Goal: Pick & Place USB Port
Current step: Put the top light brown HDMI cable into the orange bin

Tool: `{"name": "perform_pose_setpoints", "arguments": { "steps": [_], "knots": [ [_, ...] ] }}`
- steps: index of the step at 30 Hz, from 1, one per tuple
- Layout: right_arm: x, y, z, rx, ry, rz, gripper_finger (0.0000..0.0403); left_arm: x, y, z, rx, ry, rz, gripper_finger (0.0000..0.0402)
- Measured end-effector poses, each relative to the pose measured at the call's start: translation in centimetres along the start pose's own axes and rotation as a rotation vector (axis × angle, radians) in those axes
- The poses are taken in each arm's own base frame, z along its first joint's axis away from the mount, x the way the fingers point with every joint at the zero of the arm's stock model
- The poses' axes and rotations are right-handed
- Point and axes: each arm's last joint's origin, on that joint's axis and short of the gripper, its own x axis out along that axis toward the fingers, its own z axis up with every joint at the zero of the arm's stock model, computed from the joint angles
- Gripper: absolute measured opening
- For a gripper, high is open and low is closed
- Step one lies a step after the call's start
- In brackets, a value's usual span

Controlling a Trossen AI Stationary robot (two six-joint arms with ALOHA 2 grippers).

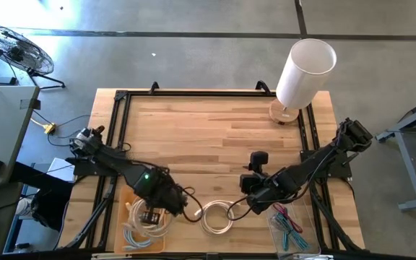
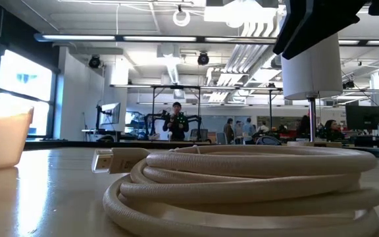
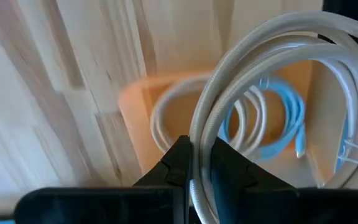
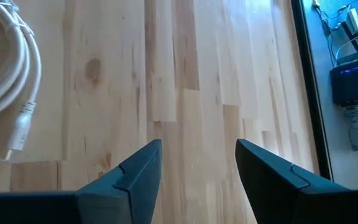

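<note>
The left gripper (image 3: 199, 163) is clamped on a white cable (image 3: 241, 74) above the orange bin (image 1: 130, 198). The right gripper (image 4: 197, 163), fingers apart, hovers over the counter (image 1: 215, 130) beside the coiled cable (image 1: 215, 217).

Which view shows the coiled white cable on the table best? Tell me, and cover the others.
The low view: the coiled white cable fills the foreground, plug end visible. The high view shows it small, between the arms. The right wrist view catches only an edge with its plug. The left wrist view does not show it.
</note>
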Motion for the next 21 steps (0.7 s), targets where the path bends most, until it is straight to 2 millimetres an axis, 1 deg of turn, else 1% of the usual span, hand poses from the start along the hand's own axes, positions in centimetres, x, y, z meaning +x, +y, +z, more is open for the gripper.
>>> {"name": "perform_pose_setpoints", "arguments": {
  "steps": [7,13,17,21],
  "knots": [
    [0.0,0.2,0.2,0.007,0.001,0.053,0.0197,4.0,-0.6,-1.0,-0.06,0.153,-0.009,0.0034],
    [0.0,0.4,0.3,0.031,0.005,0.103,0.0197,6.7,-1.1,-1.2,-0.062,0.166,-0.029,0.0036],
    [-0.4,0.9,0.2,0.042,-0.002,0.147,0.0197,7.4,-1.3,-1.6,-0.077,0.195,-0.016,0.0044],
    [-1.0,1.7,0.2,0.048,-0.035,0.171,0.0197,7.5,-2.0,-2.1,-0.092,0.199,0.002,0.0054]
  ]
}}
